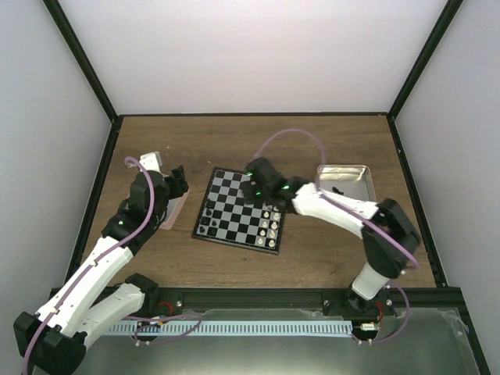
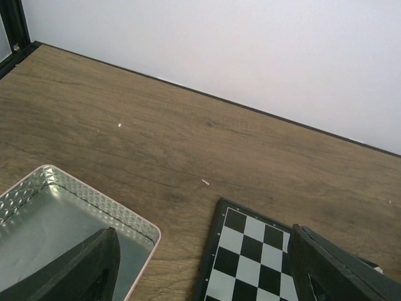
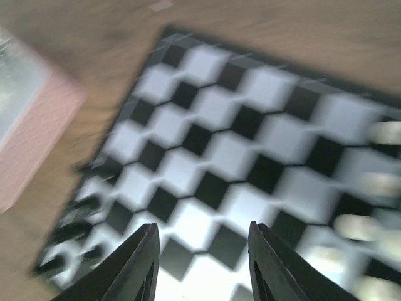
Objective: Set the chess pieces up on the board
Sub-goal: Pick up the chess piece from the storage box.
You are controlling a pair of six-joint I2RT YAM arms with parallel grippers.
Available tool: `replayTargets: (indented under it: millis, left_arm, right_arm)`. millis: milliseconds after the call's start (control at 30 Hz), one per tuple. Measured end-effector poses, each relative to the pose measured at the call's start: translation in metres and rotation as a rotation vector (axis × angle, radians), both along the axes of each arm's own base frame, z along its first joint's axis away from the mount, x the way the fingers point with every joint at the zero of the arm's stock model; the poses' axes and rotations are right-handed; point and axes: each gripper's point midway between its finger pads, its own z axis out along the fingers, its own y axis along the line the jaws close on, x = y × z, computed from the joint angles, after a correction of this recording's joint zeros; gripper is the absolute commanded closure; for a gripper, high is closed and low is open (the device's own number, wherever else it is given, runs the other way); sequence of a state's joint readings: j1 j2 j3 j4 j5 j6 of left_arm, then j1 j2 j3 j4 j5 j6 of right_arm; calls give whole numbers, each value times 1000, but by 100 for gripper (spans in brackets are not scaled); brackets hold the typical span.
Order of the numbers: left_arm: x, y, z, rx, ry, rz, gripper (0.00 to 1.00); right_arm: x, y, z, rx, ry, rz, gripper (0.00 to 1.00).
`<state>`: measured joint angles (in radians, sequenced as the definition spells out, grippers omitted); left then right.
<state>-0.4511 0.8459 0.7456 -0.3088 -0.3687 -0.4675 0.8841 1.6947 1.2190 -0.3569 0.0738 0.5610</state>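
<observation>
Nearest the arm bases, the wooden table (image 1: 328, 250) carried the board (image 1: 234, 205) at its middle, turned slightly off square.

Black pieces (image 1: 208, 226) stood in a small cluster on the squares along the board's left edge, at its near corner. White pieces (image 1: 270, 223) stood in short rows along the right edge, also at the near end. The remaining squares appeared bare.

Left of the board and just beside it lay a clear box (image 1: 173, 209) with a pink rim, partly hidden under the left arm.

The left gripper (image 2: 203, 235) hung over the gap between the box and the board. Its jaws were spread wide and grasped nothing.

The right gripper (image 3: 203, 231) hung over the board. Its jaws were parted with only checks visible between them, so it also grasped nothing.

Farther back on the right, well apart from the board, sat a metal tray (image 1: 367, 173). It held a few dark objects that were too small to identify.

Only the overhead view showed the tray, the whole board and both arms. The left wrist view showed the box's diamond-patterned floor, pale flecks on the wood and the joint with the white wall (image 2: 250, 56). The right wrist view was blurred, reducing the pieces to dark smears on the left and pale smears on the right.
</observation>
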Motion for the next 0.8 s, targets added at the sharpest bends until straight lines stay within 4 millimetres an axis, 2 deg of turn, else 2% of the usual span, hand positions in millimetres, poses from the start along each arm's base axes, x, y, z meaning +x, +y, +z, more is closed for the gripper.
replayTargets:
  millis: [100,200,300,367,467,567,633,800]
  left_arm:
    - [0,-1,0,-3,1,-6,25]
    - [0,-2,0,-6,0,-13,25]
    - [1,-4,2,-12,-6,-20,24]
    - [1,-5,3,-15,-10,-27,25]
    - [2,-7,3,-16,-10,-32,25]
    - [3,-7,1,-13,-6,-35,24]
    - [3,-8,1,-12,-3,-36,25]
    - [4,-8,1,-10,-3,-37,24]
  right_arm:
    - [29,-72,8,-18,-39,-187,56]
    - [49,-150,16,-38,-82,-386,53]
    - [58,-211,15,-68,-96,-540,52]
    - [61,-246,6,-95,-83,-618,46]
    - [62,-287,-14,-139,-43,-705,42]
    - [62,-316,-34,-181,4,-765,41]
    - [63,-331,-46,-200,33,-795,41]
    - [66,-347,-71,-230,87,-820,41]
